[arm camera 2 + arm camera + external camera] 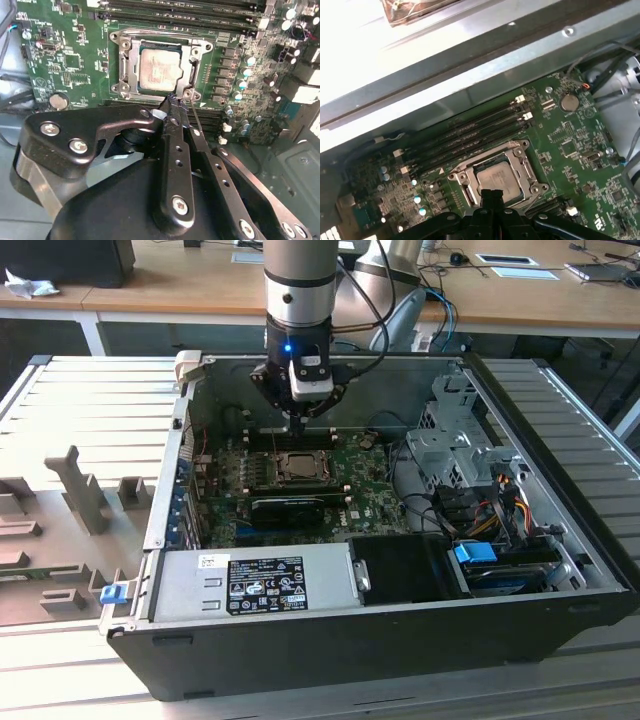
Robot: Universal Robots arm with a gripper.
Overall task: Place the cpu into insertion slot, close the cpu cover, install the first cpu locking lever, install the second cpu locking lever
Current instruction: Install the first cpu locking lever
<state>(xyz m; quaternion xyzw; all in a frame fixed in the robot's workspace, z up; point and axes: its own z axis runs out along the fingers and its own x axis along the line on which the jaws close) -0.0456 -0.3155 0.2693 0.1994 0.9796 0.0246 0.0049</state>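
Note:
The cpu [159, 70] lies flat in the insertion slot [161, 36] on the green board, silver top up. The cpu cover [132, 64] lies down around it, framing the chip in its window. My gripper [173, 100] hangs just over the slot's near edge with its black fingers [176, 131] pressed together, shut. A thin dark lever rod [194, 116] runs right beside the fingertips; whether they touch it I cannot tell. In the first wrist view the gripper [492, 194] sits at the edge of the cpu [496, 179]. In the exterior view the gripper [300, 420] hovers above the cpu [298, 466].
The open computer case [330, 640] lies on a slatted table. Memory slots [470, 131] run along one side of the socket, a long black card [288, 508] along the other. A drive cage [450, 430] and cable bundles [490, 505] crowd the exterior view's right.

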